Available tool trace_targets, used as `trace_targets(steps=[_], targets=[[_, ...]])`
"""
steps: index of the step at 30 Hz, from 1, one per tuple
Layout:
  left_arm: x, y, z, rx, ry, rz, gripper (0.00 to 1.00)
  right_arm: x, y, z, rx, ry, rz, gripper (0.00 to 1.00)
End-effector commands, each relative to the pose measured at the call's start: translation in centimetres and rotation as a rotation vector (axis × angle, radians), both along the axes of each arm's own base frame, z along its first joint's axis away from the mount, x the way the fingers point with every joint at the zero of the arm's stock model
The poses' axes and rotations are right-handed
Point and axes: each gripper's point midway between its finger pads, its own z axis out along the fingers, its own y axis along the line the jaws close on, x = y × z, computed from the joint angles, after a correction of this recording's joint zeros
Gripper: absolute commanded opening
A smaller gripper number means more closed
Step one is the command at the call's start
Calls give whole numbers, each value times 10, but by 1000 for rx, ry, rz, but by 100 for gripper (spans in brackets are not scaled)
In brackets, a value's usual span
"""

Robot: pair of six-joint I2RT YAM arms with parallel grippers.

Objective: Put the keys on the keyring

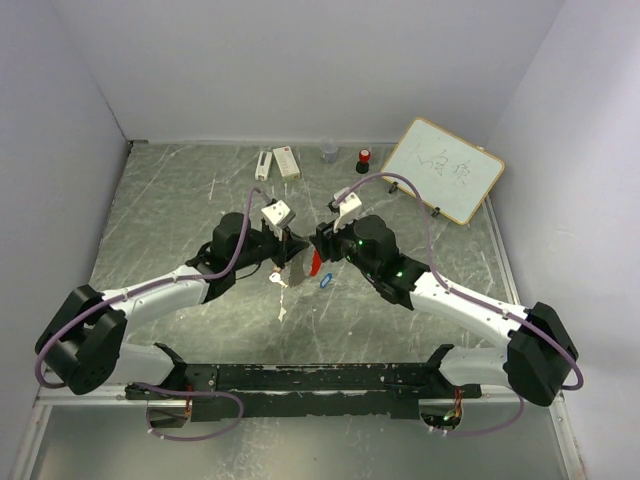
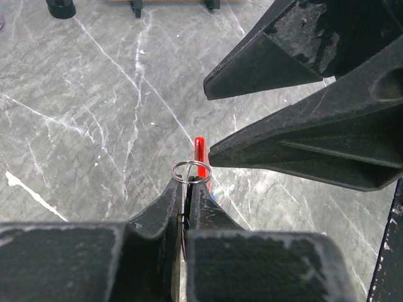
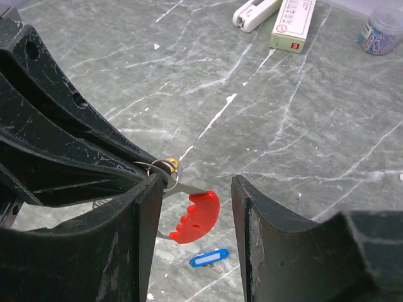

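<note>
1. The left claw (image 2: pixel 187 189) is clenched on the keyring (image 2: pixel 189 180). Its two tips pinch the thin wire loop from below, so the loop stands just above them, off the bench (image 1: pixel 170 220).
2. The right claw (image 3: pixel 192 189) is released. Its jaws stand apart, one on each side of the red tag (image 3: pixel 196 217), and the right-hand finger is clear of it.
3. The two claws meet tip to tip over the middle of the bench, the left one coming from the left and the right one from the right.
4. The red tag hangs from the loop on a short metal link, between the right claw's jaws.
5. The blue tab (image 3: pixel 209 258) lies flat on the bench, just near of the tag.
6. The brass key (image 3: pixel 170 165) shows as a small yellow bit at the loop, against the left claw's tip. I cannot tell whether it is threaded on.
7. A tiny pale sliver (image 1: pixel 283 312), too small to identify, lies on the bench near of both claws.
8. A white stapler (image 3: pixel 255 12) and a small box (image 3: pixel 293 25) lie at the far edge.
</note>
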Motion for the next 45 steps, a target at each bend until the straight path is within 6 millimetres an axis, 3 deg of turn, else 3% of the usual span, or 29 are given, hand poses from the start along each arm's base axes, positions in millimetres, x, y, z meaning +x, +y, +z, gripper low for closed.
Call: trace_targets(steps=[1, 29, 45], targets=[[7, -4, 18, -22, 18, 29, 7, 1, 0, 16, 23, -30, -3, 48], [10, -19, 11, 110, 309, 22, 7, 9, -17, -20, -50, 42, -105, 50], [-2, -23, 10, 118, 363, -33, 7, 23, -17, -22, -30, 35, -128, 50]])
